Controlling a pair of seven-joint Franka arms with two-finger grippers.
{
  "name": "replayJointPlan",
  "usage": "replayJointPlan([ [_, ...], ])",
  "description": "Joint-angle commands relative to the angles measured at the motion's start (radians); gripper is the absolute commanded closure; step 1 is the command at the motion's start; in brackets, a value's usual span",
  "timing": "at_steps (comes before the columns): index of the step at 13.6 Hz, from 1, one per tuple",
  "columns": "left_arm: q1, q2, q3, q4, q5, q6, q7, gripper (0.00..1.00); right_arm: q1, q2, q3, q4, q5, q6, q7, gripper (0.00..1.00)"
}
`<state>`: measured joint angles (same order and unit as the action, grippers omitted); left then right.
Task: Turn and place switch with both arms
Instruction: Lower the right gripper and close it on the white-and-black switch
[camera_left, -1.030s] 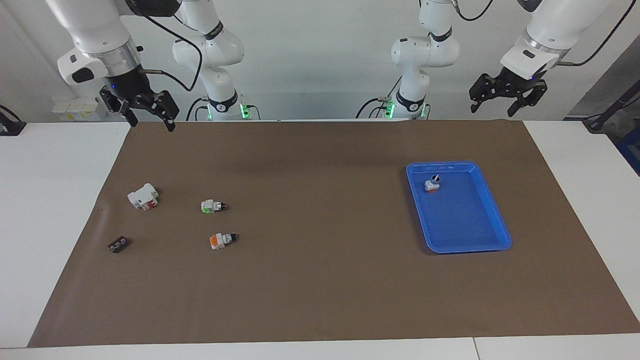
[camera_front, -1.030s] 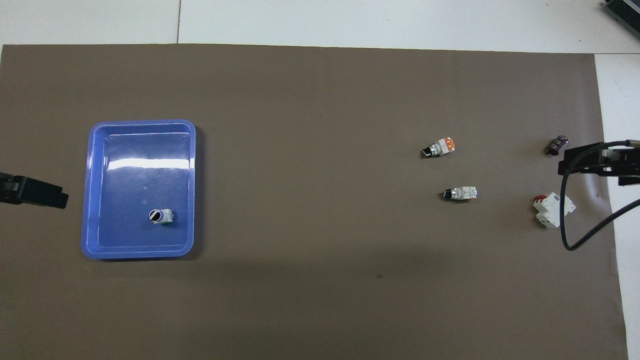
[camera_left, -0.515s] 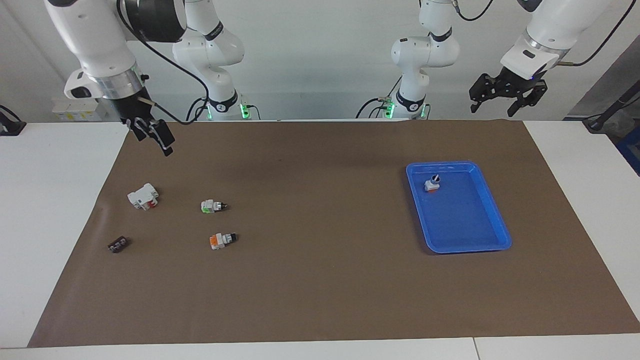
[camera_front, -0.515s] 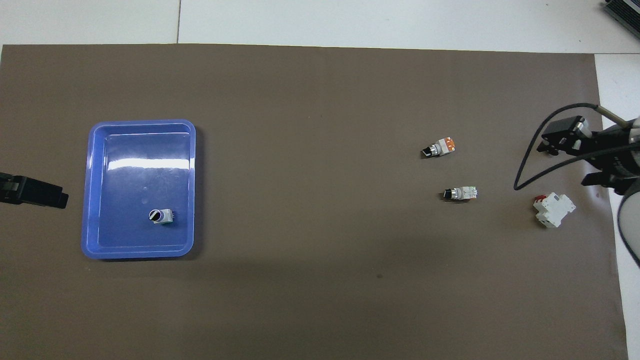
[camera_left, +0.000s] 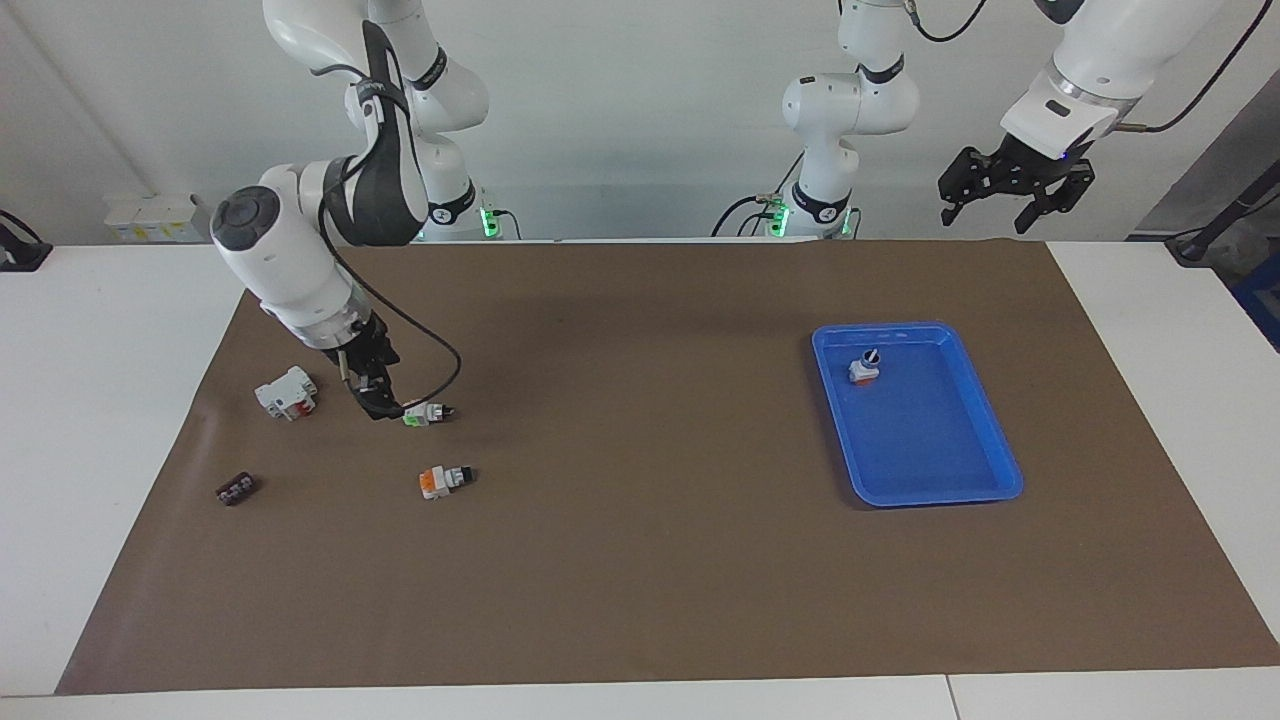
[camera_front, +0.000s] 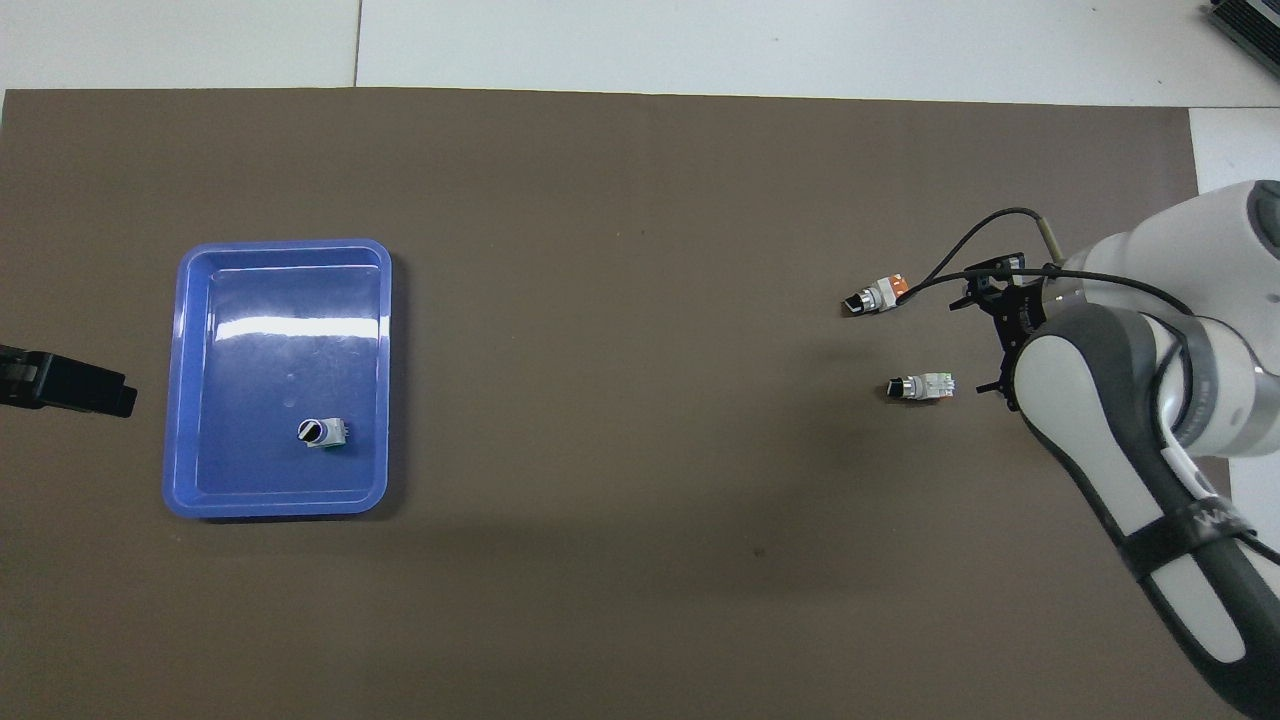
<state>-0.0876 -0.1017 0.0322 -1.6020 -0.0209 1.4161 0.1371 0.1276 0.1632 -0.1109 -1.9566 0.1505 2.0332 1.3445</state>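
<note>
Reaching with open jaws, right gripper (camera_left: 378, 403) nears the untouched green-based white rotary switch (camera_left: 424, 412); open left gripper (camera_left: 1014, 192) waits

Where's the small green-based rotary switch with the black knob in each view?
Facing view: green-based switch lies on the brown mat, toward the right arm's end, right gripper just beside it.
Overhead view: same switch, lying on its side, knob pointing toward the blue tray.
Shared landmark: orange-based switch, lying farther from the robots.
</note>
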Motion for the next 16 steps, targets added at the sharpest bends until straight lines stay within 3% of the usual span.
replayJointPlan([
  [1, 0.005, -0.023, -0.002, -0.023, -0.001, -0.002, 0.002, 0.00, -0.006, -0.002, 0.000, -0.088, 0.040, 0.092, 0.048, 0.00],
  [3, 0.005, -0.023, -0.003, -0.023, -0.001, -0.002, 0.002, 0.00, -0.016, 0.057, -0.001, -0.107, 0.124, 0.177, 0.093, 0.00],
  [6, 0.005, -0.023, -0.002, -0.023, -0.001, -0.002, 0.002, 0.00, -0.007, 0.045, -0.001, -0.165, 0.124, 0.168, 0.020, 0.00],
  [9, 0.005, -0.023, -0.002, -0.023, -0.001, -0.002, 0.002, 0.00, -0.006, 0.022, -0.001, -0.263, 0.124, 0.289, -0.019, 0.00],
  [13, 0.005, -0.023, -0.003, -0.023, -0.001, -0.002, 0.002, 0.00, -0.036, 0.027, -0.001, -0.262, 0.124, 0.300, -0.065, 0.03],
  [14, 0.005, -0.023, -0.002, -0.023, -0.001, -0.002, 0.002, 0.00, -0.034, 0.028, -0.001, -0.258, 0.124, 0.302, -0.061, 0.13],
  [16, 0.005, -0.023, -0.002, -0.023, -0.001, -0.002, 0.002, 0.00, -0.031, 0.030, -0.001, -0.252, 0.124, 0.294, -0.057, 0.45],
])
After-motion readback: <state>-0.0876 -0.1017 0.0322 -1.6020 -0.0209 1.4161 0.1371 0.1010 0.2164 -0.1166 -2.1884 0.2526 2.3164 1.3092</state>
